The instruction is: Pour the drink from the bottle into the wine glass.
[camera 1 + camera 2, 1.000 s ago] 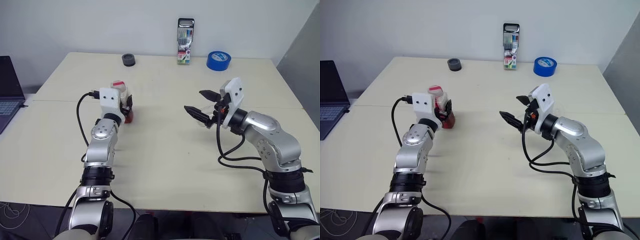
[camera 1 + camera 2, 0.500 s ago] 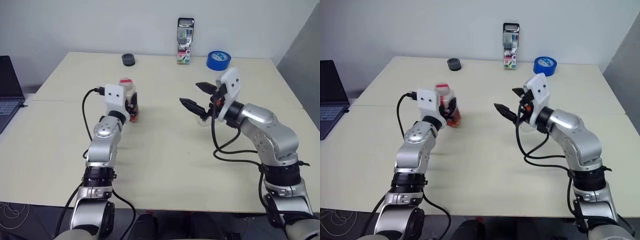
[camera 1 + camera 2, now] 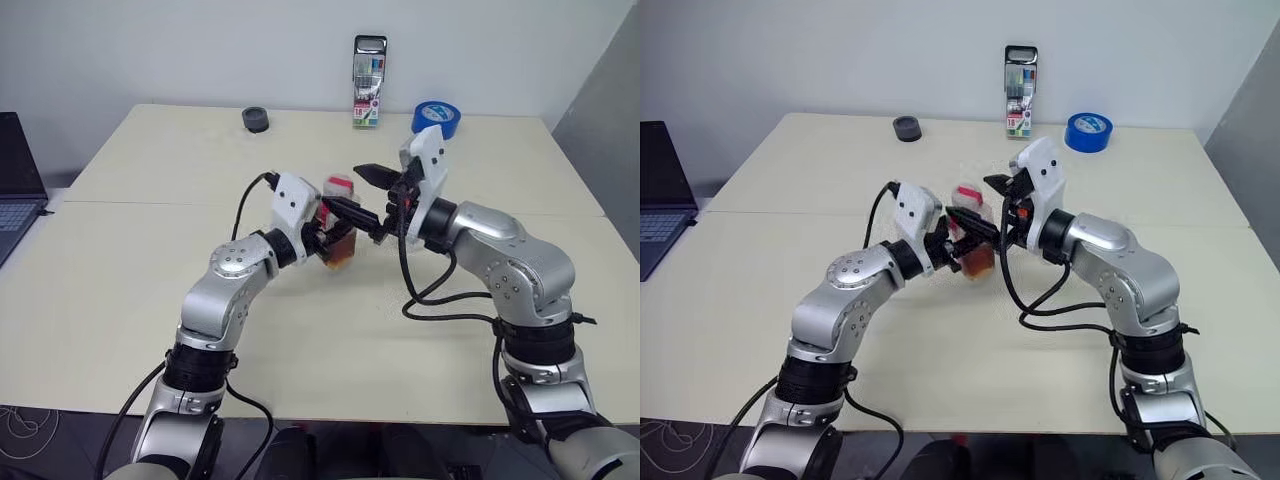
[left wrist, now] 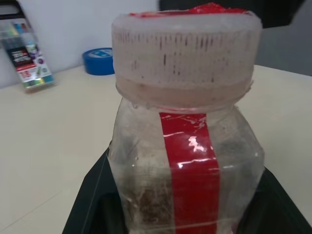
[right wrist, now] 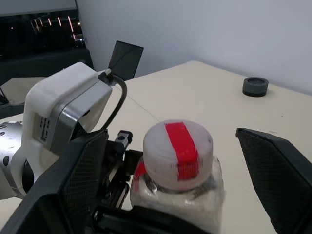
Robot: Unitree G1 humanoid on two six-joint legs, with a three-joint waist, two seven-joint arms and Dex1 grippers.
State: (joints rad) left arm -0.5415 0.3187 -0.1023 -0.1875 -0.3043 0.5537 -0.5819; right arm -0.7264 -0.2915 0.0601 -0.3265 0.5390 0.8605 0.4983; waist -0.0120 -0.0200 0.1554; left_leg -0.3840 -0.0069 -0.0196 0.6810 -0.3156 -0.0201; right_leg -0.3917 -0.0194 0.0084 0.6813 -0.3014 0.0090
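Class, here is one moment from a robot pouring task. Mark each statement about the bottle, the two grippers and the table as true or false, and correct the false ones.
1. The left gripper is shut on the bottle. True.
2. The bottle's cap is already off. False: the cap is still on the bottle.
3. The right gripper, jaws open, sits on either side of the cap. True.
4. The blue tape roll lies at the near edge of the table. False: it lies at the far edge, near the marker pack.
5. The bottle is empty. False: reddish-brown drink shows in its lower part.
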